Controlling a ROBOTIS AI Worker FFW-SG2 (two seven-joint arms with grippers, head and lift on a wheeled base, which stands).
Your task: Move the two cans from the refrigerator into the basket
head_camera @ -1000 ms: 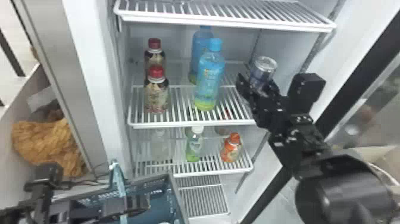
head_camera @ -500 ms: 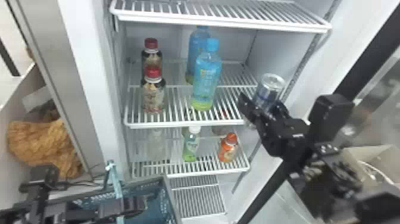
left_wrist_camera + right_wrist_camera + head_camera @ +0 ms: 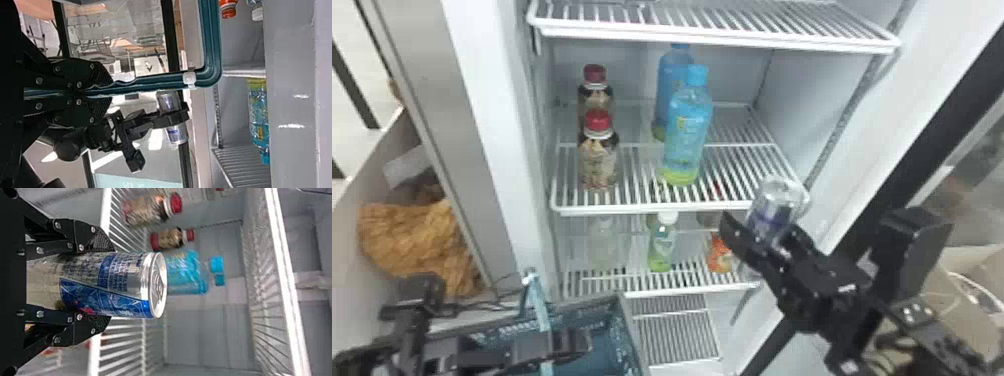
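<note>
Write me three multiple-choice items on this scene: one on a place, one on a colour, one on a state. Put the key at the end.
1. Where is the silver-and-blue can?
A) on the fridge floor
B) between the fingers of the right gripper
C) behind the blue bottles

2. What colour are the caps of the two brown-and-cream bottles?
A) red
B) white
C) green

3. How is the left gripper?
A) wide open
B) shut on a bottle
C) shut on the basket

Key:
1 B: the right wrist view shows a finger on either side of it.
2 A: both caps are red in the head view.
3 C: the left wrist view shows the basket's rim pinched between its fingers.
</note>
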